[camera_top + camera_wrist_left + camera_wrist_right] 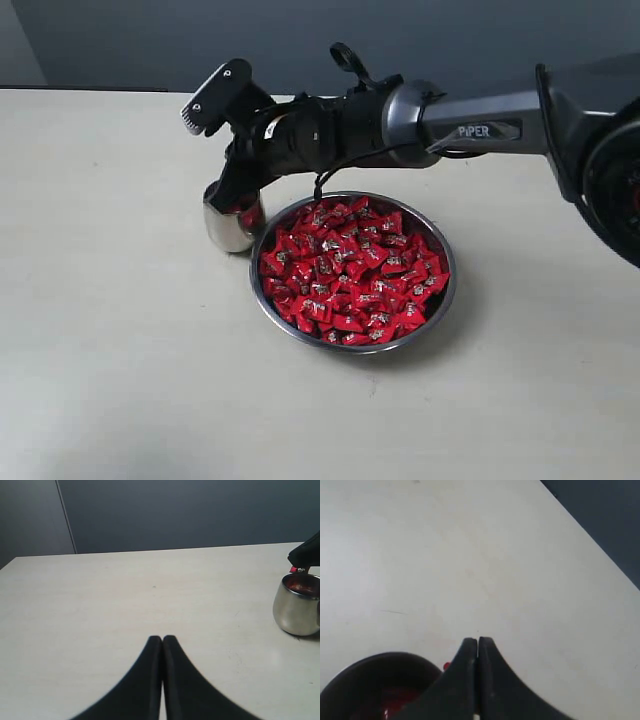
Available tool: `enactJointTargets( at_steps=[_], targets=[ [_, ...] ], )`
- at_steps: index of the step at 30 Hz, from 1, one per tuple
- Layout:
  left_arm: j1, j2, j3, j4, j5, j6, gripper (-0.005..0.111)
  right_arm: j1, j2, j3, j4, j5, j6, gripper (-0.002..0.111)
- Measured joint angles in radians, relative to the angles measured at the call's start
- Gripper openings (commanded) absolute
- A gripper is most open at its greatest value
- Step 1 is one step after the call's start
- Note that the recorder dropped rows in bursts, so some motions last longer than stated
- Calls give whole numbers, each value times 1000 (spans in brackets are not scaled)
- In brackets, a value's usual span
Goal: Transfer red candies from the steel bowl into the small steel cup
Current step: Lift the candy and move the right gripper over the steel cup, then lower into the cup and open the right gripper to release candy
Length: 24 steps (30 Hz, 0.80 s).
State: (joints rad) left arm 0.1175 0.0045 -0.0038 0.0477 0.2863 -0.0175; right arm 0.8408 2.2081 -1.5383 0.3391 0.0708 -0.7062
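Note:
The steel bowl (453,285) sits mid-table, heaped with red candies (350,270). The small steel cup (228,232) stands just left of it and holds some red candies (302,586). My right gripper (220,192) reaches across and hangs over the cup's mouth, jaws pressed together (478,641). A bit of a red candy (293,569) pokes out under its tips, just above the cup's rim (385,656). My left gripper (162,639) is shut and empty, high over bare table well away from the cup (295,607), and is outside the exterior view.
The pale tabletop (120,350) spreads around the bowl and cup. A dark wall (120,40) runs behind the table's far edge. The right arm's body (470,125) spans the air above the bowl's far side.

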Motion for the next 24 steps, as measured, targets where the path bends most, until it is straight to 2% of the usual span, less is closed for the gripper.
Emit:
enactJointTargets(
  at_steps=[15, 24],
  targets=[
    [0, 0, 0, 0, 0, 0, 0, 0, -71, 0, -17, 3, 0, -1],
    [0, 0, 0, 0, 0, 0, 0, 1, -104, -5, 4, 161, 0, -1]
  ],
)
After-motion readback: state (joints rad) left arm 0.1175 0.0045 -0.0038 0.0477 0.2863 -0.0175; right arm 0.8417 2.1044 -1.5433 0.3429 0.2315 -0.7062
